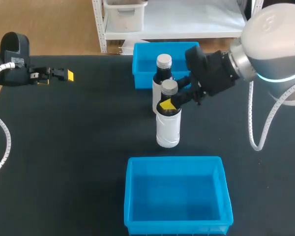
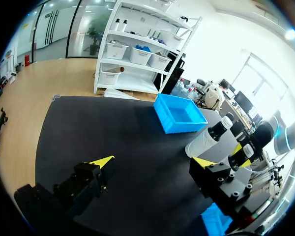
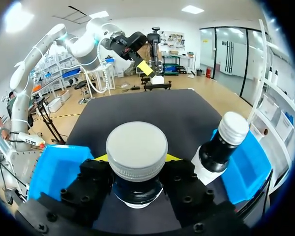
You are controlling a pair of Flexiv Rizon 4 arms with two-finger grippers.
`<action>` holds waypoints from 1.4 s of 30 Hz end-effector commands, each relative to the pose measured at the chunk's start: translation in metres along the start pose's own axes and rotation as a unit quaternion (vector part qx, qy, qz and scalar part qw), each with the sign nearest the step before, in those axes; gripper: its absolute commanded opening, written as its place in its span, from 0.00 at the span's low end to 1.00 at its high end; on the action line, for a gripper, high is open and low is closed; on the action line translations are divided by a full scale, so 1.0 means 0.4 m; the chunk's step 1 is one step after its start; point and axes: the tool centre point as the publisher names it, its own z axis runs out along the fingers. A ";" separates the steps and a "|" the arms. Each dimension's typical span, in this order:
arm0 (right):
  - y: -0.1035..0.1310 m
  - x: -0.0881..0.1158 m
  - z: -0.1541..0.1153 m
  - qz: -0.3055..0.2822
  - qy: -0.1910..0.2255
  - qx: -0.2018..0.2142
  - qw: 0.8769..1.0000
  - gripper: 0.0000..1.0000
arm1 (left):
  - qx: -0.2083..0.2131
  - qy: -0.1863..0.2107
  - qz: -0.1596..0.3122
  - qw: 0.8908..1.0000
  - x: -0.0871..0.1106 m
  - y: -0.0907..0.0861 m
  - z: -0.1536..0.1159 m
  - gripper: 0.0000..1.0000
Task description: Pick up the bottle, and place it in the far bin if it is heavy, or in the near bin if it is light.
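While the left gripper (image 2: 152,162) hangs over the left side of the black-topped table (image 1: 78,147) with its yellow-tipped fingers spread apart and nothing between them, the right gripper (image 1: 169,104) is clamped on a round white bottle with a dark neck and a pale grey screw cap (image 1: 168,129). One finger presses on each side of the dark neck, just under the cap. The bottle stands upright near the middle of the table, between two rectangular blue plastic bins: the far bin (image 1: 143,66) behind it and the near bin (image 1: 137,196) in front of it. It cannot be told whether its base rests on the table or has cleared it. A second bottle (image 1: 162,69) of the same kind stands just behind it, by the far bin's front wall; whether the two bottles touch cannot be told. The bottle looks rigid and smooth, so it probably will not give under the fingers but could slide on its round sides. The neck seems the sound place to hold, since the wider cap above may act as a stop. Its walls are opaque, so nothing shows how full it is, and only the lift can reveal its weight. If heavy, it may tip or swing from so high a hold, and the close neighbour could be knocked.
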 end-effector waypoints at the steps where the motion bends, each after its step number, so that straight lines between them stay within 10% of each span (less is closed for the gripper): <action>1: 0.014 -0.024 -0.040 -0.004 0.005 0.006 1.000 0.00 | 0.000 0.000 0.000 1.000 0.000 0.000 0.000 1.00; 20: -0.018 -0.044 -0.191 -0.006 0.015 0.047 0.999 0.00 | 0.000 0.000 0.000 1.000 0.000 0.000 0.000 1.00; 42: -0.065 0.051 -0.377 0.004 0.020 0.070 0.997 0.00 | 0.000 0.000 0.000 1.000 0.000 0.000 0.000 1.00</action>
